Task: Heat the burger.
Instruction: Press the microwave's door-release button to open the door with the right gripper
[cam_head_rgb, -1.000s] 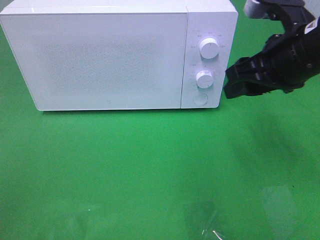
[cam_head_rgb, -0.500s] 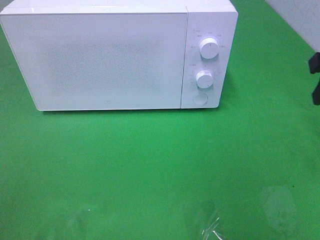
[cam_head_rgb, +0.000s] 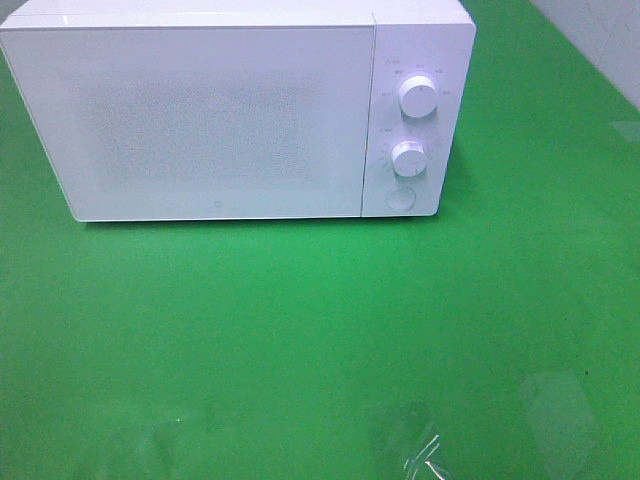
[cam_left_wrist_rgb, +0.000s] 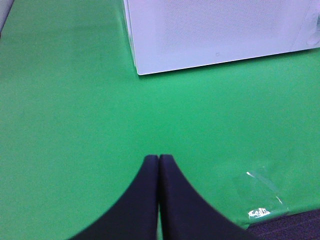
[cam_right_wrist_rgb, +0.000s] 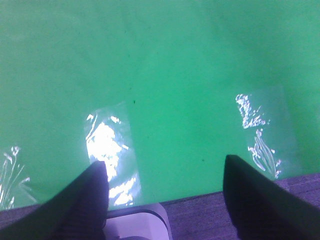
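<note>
Neither arm reaches into the exterior high view; each shows only in its own wrist view. The left gripper (cam_left_wrist_rgb: 159, 159) is closed, its two dark fingers (cam_left_wrist_rgb: 142, 200) pressed flat against each other with nothing between them. It is held over open green surface and faces the front of the microwave, well apart from it. The right gripper (cam_right_wrist_rgb: 165, 162) stands wide open and empty, its fingers (cam_right_wrist_rgb: 92, 195) spread far apart. It looks down on the near edge of the bench, where the green gives way to a purple-grey surface; a pale shape between the fingers at that edge is too unclear to name.

The bench (cam_head_rgb: 300, 330) is covered in plain green and fills most of the high view. At its far side stands a white microwave (cam_head_rgb: 450, 30), front towards the camera. Its door (cam_head_rgb: 200, 120) is shut and its frosted panel lets nothing inside be seen. The burger appears in none of the views, so whether it lies behind that door cannot be told.

On the control strip to the right of the door sit an upper knob (cam_head_rgb: 417, 96), a lower knob (cam_head_rgb: 409, 158) just below it, and a round button (cam_head_rgb: 400, 198) beneath both. Patches of clear tape (cam_head_rgb: 420, 455) glint on the green near the front edge of the bench.
</note>
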